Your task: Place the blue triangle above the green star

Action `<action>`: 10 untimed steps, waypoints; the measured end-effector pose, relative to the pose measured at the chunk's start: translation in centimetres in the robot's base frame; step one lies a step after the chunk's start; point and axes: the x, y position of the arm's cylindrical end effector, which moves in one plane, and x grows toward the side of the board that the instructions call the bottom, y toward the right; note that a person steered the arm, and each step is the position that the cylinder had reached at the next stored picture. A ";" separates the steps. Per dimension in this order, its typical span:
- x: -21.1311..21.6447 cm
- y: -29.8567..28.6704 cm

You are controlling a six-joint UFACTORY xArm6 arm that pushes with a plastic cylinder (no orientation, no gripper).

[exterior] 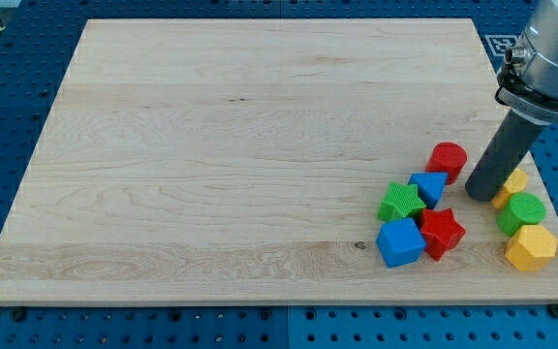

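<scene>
The blue triangle (430,186) lies on the wooden board (211,155) at the view's lower right, touching the upper right of the green star (400,202). My tip (480,195) stands just right of the blue triangle, a small gap apart, below and right of the red cylinder (447,160). The thick dark rod comes down from the view's upper right.
A red star (443,232) and a blue cube (400,242) sit just below the green star and the triangle. Right of my tip are a yellow block (514,183), partly hidden by the rod, a green cylinder (521,213) and a yellow hexagon (531,248) near the board's right edge.
</scene>
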 end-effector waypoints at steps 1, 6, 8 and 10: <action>0.0 -1.7; -0.4 -5.1; -1.7 -5.5; -2.3 -7.7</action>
